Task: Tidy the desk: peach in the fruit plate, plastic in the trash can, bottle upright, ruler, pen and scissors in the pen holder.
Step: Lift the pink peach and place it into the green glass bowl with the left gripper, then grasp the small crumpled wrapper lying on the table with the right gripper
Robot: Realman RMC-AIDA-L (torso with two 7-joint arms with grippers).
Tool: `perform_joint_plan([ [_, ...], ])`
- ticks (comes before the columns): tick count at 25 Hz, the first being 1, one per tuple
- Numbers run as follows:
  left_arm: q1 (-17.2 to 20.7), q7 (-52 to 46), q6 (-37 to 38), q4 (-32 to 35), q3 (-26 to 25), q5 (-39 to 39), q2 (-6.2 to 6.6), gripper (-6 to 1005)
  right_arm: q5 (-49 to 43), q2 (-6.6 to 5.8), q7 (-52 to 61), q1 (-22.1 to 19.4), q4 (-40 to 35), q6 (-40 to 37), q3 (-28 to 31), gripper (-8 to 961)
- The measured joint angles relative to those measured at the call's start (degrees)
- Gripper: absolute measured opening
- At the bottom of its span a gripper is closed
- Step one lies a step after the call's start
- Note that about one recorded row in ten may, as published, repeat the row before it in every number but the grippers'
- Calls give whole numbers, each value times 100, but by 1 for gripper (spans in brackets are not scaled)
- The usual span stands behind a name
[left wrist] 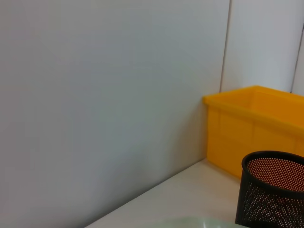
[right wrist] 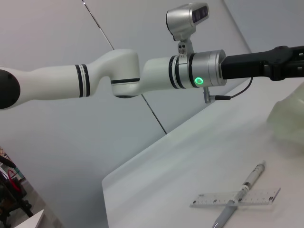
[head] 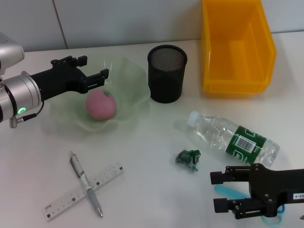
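Observation:
The pink peach (head: 100,105) lies in the pale green fruit plate (head: 130,76) on the white desk (head: 142,142). My left gripper (head: 97,67) is open and empty, just above the plate's back-left rim. The bottle (head: 232,137) lies on its side at the right. A crumpled green plastic scrap (head: 188,158) lies in front of it. The pen (head: 78,170) lies crossed over the ruler (head: 107,175) at the front left; both show in the right wrist view, pen (right wrist: 249,178) over ruler (right wrist: 263,195). My right gripper (head: 213,191) is open above the light blue scissors (head: 228,192).
The black mesh pen holder (head: 167,73) stands right of the plate, and the orange-yellow trash can (head: 237,47) stands at the back right. The left wrist view shows the bin (left wrist: 251,128), the holder (left wrist: 273,194) and the wall.

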Motion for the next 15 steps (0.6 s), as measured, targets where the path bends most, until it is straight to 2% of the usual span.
perform_joint_plan([
  [4, 14, -35, 44, 35, -8, -69, -3, 732, 0, -1, 0, 0, 0, 6, 0, 757],
  [7, 32, -209, 381, 77, -13, -119, 13, 744, 0, -10, 0, 0, 0, 10, 0, 757],
  [11, 90, -670, 1344, 306, -56, -123, 51, 751, 0, -30, 0, 8, 0, 3, 0, 757],
  [15, 204, -1086, 2497, 541, -88, -118, 146, 750, 28, -54, 0, 25, 0, -3, 3, 757],
])
